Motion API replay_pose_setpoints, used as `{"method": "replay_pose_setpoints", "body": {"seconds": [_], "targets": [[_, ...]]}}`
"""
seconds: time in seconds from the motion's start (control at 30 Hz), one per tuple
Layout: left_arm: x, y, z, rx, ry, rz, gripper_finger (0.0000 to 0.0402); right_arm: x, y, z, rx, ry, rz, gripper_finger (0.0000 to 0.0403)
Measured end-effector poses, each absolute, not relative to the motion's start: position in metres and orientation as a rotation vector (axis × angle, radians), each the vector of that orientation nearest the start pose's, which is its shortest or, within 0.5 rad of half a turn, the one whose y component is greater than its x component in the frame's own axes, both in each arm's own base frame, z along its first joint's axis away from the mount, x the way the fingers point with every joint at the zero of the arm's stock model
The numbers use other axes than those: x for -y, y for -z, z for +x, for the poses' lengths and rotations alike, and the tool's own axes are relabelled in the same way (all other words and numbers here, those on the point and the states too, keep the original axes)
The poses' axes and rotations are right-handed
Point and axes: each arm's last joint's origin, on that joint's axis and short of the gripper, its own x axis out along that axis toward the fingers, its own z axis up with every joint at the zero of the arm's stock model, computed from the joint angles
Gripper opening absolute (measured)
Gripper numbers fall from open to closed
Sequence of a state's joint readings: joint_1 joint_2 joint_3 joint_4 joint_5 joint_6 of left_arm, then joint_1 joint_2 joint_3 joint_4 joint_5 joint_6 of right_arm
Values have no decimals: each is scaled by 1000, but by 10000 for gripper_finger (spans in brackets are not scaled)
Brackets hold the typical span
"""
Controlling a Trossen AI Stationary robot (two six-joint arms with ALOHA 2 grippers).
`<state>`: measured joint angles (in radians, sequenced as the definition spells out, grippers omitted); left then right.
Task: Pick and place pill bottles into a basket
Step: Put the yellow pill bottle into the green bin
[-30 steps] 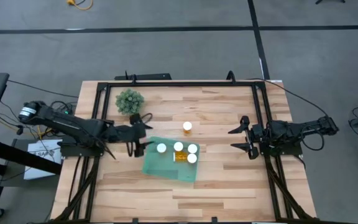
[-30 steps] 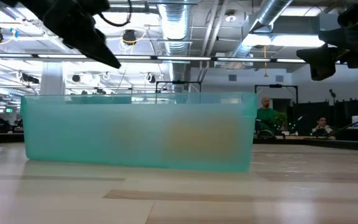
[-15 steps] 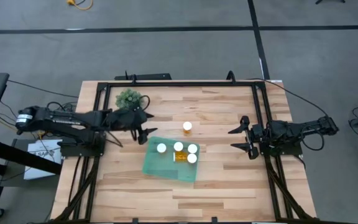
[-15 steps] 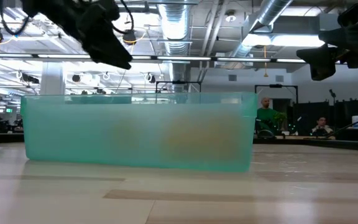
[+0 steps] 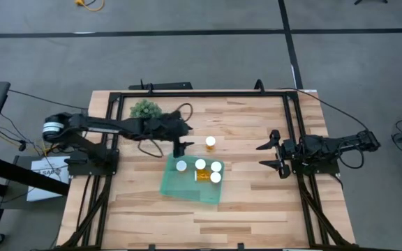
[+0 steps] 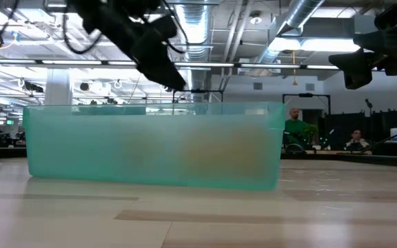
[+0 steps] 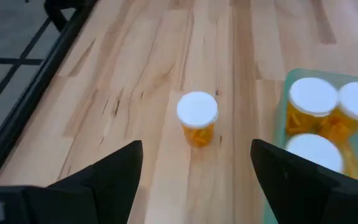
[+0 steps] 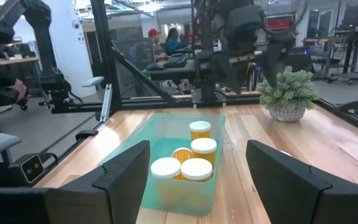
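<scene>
Reaching with my left tool (image 7: 194, 163), fingers spread wide; the upright amber plastic white-capped pill bottle (image 7: 197, 118) stands just ahead, between them, outside the translucent teal plastic basket (image 7: 277, 118).

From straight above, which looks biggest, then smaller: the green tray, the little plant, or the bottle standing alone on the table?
1. Basket, clearly largest.
2. Plant.
3. Lone bottle, smallest, showing mostly its white cap.

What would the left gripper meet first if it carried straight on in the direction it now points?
Probably the lone pill bottle standing on the table outside the basket. The left gripper is open and the bottle sits centred ahead of its fingers, though depth is hard to judge.
</scene>
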<state>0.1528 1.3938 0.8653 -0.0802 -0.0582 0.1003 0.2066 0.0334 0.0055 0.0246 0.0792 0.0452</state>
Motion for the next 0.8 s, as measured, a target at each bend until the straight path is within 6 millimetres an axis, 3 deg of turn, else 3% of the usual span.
{"method": "replay_pose_setpoints", "body": {"seconds": [0.4, 0.8], "targets": [[-81, -224, 347, -741, -139, 64, 291, -18, -165, 98, -6, -127, 45, 260], [-84, -226, 352, -758, -32, -12, 291, -18, -165, 98, -6, -127, 45, 260]]}}
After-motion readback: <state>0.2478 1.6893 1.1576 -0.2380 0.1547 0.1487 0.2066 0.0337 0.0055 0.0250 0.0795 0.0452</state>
